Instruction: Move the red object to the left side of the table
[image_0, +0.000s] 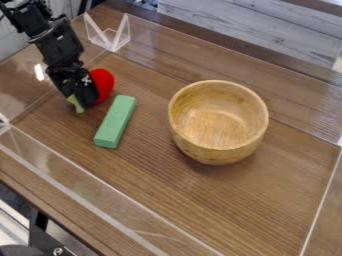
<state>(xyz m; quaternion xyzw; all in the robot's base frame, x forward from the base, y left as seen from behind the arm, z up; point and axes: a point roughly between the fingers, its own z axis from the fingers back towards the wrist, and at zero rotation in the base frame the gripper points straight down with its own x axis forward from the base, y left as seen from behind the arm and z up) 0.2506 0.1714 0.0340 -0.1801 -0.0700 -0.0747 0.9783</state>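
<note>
The red object (102, 79), a small round ball-like toy, rests on the dark wood-grain table (201, 205) near its far left corner. My black gripper (79, 94) points steeply down right at the ball's left side and covers part of it. Its jaws stand open, with one finger (84, 99) down at the tabletop in front of the ball. Whether the fingers touch the ball I cannot tell. The ball sits on the table, not lifted.
A green rectangular block (115, 121) lies just right of and in front of the ball. A wooden bowl (214, 146) stands mid-table to the right. Clear acrylic walls (110, 34) edge the table on the far, left and front sides.
</note>
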